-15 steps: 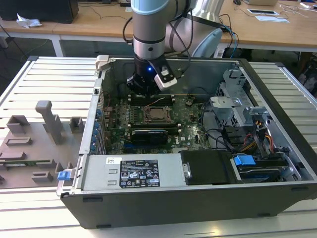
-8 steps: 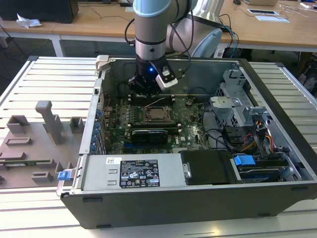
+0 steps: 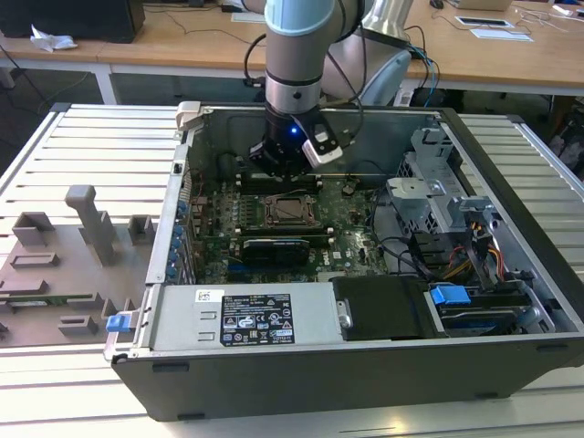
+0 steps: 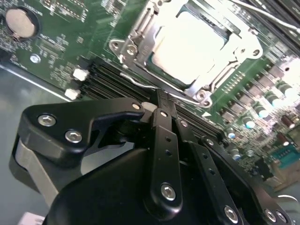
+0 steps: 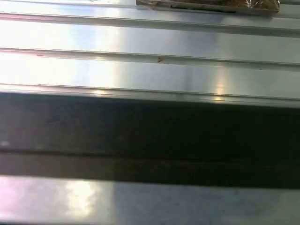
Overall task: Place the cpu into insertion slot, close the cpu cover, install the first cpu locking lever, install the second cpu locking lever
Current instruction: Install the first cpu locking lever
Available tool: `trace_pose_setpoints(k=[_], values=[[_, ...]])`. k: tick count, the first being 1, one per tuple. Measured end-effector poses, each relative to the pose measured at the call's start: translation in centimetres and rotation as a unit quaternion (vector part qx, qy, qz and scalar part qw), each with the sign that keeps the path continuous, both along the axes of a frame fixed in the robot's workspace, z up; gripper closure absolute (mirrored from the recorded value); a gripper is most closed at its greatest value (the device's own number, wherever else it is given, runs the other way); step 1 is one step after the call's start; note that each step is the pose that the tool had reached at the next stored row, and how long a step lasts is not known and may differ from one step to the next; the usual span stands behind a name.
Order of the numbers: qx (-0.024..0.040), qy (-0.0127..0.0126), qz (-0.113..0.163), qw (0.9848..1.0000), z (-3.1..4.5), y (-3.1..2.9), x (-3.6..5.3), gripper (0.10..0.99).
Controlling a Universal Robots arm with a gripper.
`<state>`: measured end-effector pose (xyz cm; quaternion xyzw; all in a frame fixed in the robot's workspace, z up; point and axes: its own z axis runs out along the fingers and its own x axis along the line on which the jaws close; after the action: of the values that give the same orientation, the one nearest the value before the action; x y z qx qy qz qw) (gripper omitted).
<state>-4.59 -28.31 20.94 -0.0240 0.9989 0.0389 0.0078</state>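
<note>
The cpu (image 4: pixel 192 47) lies in the insertion slot (image 4: pixel 123 47), its pale metal top bright under the light. The cpu cover (image 4: pixel 246 44) lies flat around it as a silvery frame. In the exterior view the slot (image 3: pixel 290 210) sits mid-board on the green motherboard (image 3: pixel 356 228), inside the open computer case. My gripper (image 3: pixel 285 169) hangs just behind the slot. In the second wrist view its black fingers (image 4: pixel 161 126) meet at the gripper (image 4: pixel 156 101) tip, close beside a thin wire locking lever (image 4: pixel 136 82) along the slot's edge. Whether they touch the lever is unclear.
A grey power supply (image 3: pixel 246 319) fills the case's near side, and a drive cage (image 3: pixel 438 192) with cables stands at the exterior view's right. Grey fixtures (image 3: pixel 82 228) sit on the ribbed metal table (image 5: pixel 150 70) outside the case. Black memory slots (image 4: pixel 101 75) run beside the slot.
</note>
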Motion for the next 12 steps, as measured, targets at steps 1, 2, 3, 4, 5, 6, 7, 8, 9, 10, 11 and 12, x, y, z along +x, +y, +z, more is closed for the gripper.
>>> trace_pose_setpoints(k=[1, 2, 3, 4, 5, 6, 7, 8, 9, 10, 11, 12], values=[[0.0, 0.0003, 0.0, 1.0, -0.05, 0.0, 0.14, 0.98], [0.0, 0.0006, 0.0, 1.0, -0.12, 0.0, 0.32, 0.98], [0.0, 0.0008, 0.0, 1.0, -0.17, 0.0, 0.48, 0.98], [0.0, 0.0012, 0.0, 1.0, -0.23, 0.0, 0.64, 0.98], [0.0, 0.0015, 0.0, 1.0, -0.32, 0.0, 0.85, 0.98], [0.0, 0.0018, 0.0, 1.0, -0.37, 0.0, 0.98, 0.98], [0.0, 0.0022, 0.0, 1.0, -0.45, 0.0, 1.16, 0.98], [0.0, 0.0024, 0.0, 1.0, -0.5, 0.0, 1.3, 0.98], [-0.0001, 0.0025, 0.0, 1.0, -0.53, -0.01, 1.37, 0.98], [0.0, 0.0027, 0.0, 1.0, -0.55, -0.02, 1.46, 0.98], [0.0004, 0.0027, 0.0, 1.0, -0.57, -0.03, 1.49, 0.98], [0.001, 0.0027, 0.0, 1.0, -0.59, -0.03, 1.52, 0.98]])
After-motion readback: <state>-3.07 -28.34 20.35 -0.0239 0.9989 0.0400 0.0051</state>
